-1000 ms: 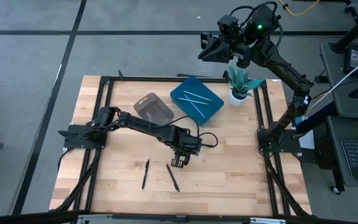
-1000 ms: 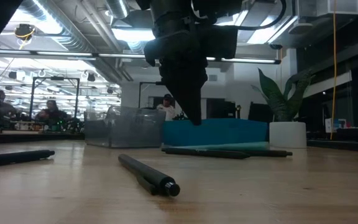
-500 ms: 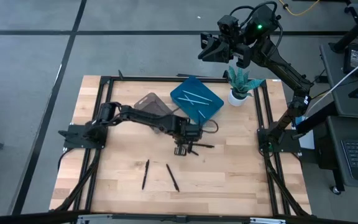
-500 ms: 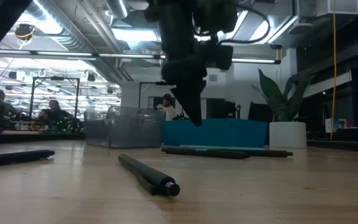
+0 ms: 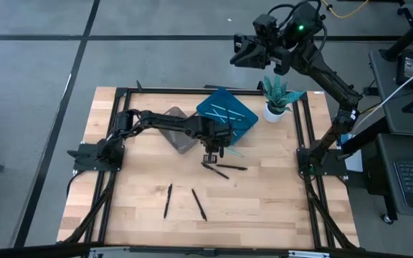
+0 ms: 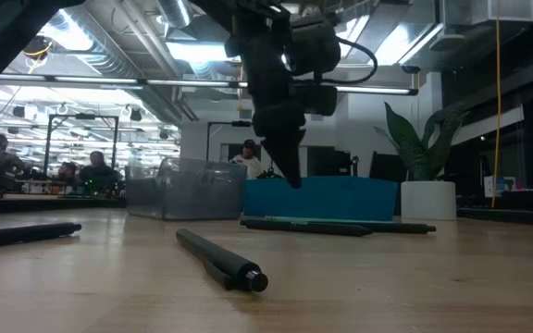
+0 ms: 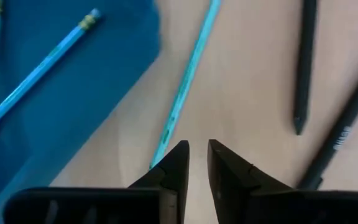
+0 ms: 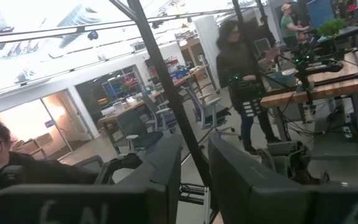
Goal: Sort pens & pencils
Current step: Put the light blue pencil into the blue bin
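The left gripper hangs over the table just near of the blue tray, its fingers parted by a narrow gap and holding nothing. A light blue stick lies flat on the wood beside the tray's near edge, its long axis running from the fingertips away toward the tray's corner; three more blue sticks lie in the tray. Four black sticks lie apart: two near the gripper, two nearer, angled near-to-far. The right gripper waits raised beyond the table's far edge, slightly open and empty.
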You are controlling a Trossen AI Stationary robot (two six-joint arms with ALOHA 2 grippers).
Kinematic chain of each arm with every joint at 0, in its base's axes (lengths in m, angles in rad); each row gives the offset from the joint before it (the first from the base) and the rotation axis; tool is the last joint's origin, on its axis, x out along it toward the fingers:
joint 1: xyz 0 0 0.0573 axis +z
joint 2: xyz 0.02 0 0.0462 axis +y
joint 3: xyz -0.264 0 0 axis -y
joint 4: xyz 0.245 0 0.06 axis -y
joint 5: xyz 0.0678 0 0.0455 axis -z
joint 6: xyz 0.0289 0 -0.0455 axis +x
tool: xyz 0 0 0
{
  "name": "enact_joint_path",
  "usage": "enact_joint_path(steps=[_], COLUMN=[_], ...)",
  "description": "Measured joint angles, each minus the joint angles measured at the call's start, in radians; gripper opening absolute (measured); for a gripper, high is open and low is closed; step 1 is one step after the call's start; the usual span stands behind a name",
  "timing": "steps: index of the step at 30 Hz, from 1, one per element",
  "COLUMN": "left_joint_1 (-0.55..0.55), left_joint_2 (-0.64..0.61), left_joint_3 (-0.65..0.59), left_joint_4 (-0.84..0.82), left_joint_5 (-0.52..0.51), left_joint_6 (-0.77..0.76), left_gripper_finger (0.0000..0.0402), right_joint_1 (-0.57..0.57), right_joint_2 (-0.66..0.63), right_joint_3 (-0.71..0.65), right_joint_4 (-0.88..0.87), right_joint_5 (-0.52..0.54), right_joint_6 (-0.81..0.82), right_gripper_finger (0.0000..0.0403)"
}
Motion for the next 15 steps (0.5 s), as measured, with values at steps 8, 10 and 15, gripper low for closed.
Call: enact_joint_path(steps=[8,10,15], left_joint_1=[-0.007,-0.007,-0.005], left_joint_2=[0.000,0.000,0.000], left_joint_3=[-0.026,-0.039,-0.077], left_joint_4=[0.002,0.004,0.008], left_joint_5=[0.039,0.039,0.038], left_joint_6=[0.108,0.131,0.170], left_gripper_finger=[0.0054,0.0055,0.0055], right_joint_1=[-0.032,-0.034,-0.034], right_joint_2=[0.000,0.000,0.000], right_joint_3=[0.000,0.000,0.000], right_joint_4=[0.000,0.000,0.000], right_joint_5=[-0.021,-0.021,-0.020], right_joint_6=[0.005,0.002,-0.019], right_gripper_finger=[0.0083,0.0083,0.0083])
